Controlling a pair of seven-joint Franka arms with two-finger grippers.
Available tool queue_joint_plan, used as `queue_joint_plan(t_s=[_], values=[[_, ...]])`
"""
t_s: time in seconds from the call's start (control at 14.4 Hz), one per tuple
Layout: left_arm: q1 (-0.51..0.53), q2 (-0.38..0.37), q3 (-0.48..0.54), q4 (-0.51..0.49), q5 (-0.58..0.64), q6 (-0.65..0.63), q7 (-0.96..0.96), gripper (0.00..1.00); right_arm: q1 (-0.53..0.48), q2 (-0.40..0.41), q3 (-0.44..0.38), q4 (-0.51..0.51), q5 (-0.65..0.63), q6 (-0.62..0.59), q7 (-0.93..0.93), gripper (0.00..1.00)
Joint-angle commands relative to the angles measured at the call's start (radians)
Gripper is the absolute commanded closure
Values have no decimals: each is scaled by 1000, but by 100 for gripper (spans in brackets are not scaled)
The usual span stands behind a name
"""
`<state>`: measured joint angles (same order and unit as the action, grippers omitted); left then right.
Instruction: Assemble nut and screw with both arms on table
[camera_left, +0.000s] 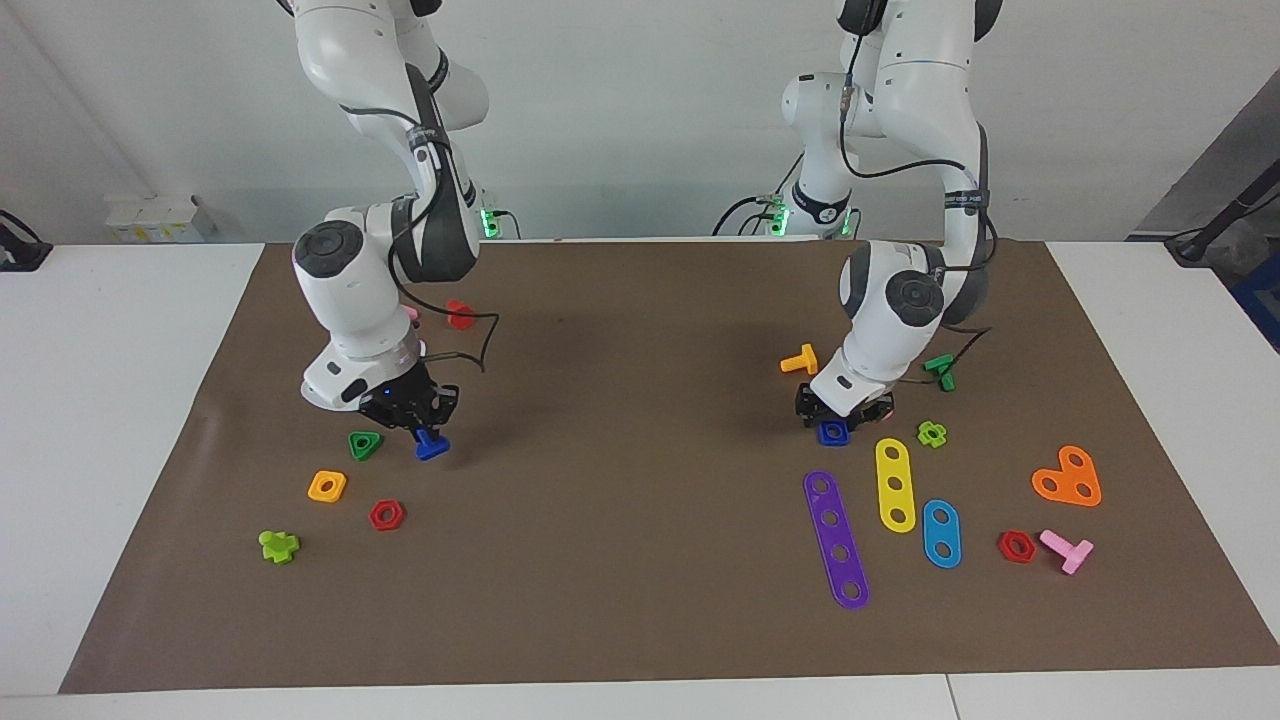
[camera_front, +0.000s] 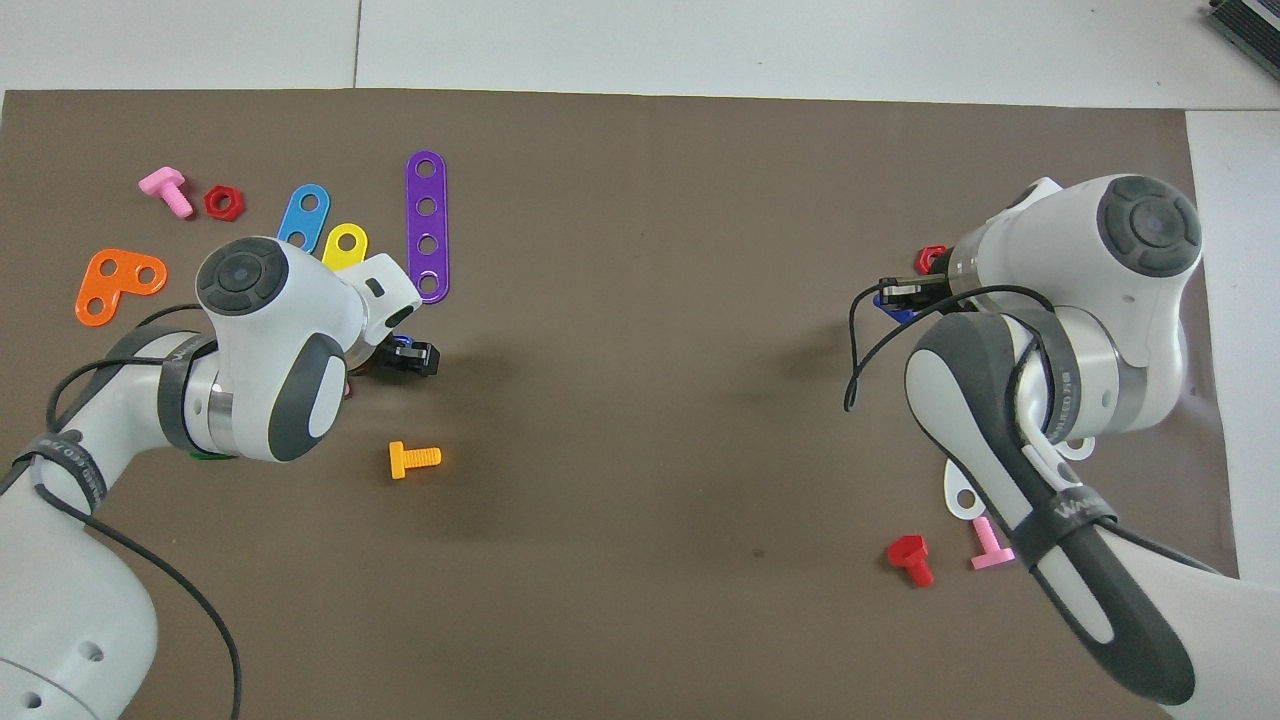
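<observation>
The dark-blue screw (camera_left: 432, 445) sits at the tips of my right gripper (camera_left: 424, 428), which is shut on its shaft, low over the brown mat (camera_left: 640, 420) toward the right arm's end; a sliver of the screw (camera_front: 897, 308) shows under that gripper (camera_front: 902, 293) in the overhead view. The dark-blue square nut (camera_left: 832, 433) lies on the mat toward the left arm's end. My left gripper (camera_left: 842, 418) is down right over it and partly covers it. In the overhead view the left gripper (camera_front: 408, 357) hides the nut.
A green triangular nut (camera_left: 365, 445), an orange square nut (camera_left: 327, 486) and a red hex nut (camera_left: 386, 514) lie beside the screw. Yellow (camera_left: 895, 485), purple (camera_left: 836, 540) and blue (camera_left: 941, 533) strips lie farther from the robots than the nut. An orange screw (camera_left: 800, 360) lies nearer.
</observation>
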<state>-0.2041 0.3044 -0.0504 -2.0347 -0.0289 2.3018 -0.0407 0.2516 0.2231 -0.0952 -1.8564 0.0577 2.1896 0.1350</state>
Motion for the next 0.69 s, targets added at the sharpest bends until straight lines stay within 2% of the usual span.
queue_joint_plan(t_s=[0.0,0.14,0.21,0.35,0.49,0.62], values=[[-9,-10,7,-25,-16,33,-11,30,98,27,2,75,2,-21,162,100],[-9,-7,7,-25,-16,39,-11,39,188,68,2,135,1,-19,263,100],[-9,-7,7,-25,-16,39,-11,43,239,114,2,179,4,-14,344,100],[-6,-7,9,-24,-16,38,-11,59,300,174,2,252,1,15,473,100],[-8,-5,9,-21,-16,38,-10,72,384,231,2,272,1,36,570,100],[-6,-2,9,-6,-14,39,-10,78,426,274,2,270,-62,85,649,100]])
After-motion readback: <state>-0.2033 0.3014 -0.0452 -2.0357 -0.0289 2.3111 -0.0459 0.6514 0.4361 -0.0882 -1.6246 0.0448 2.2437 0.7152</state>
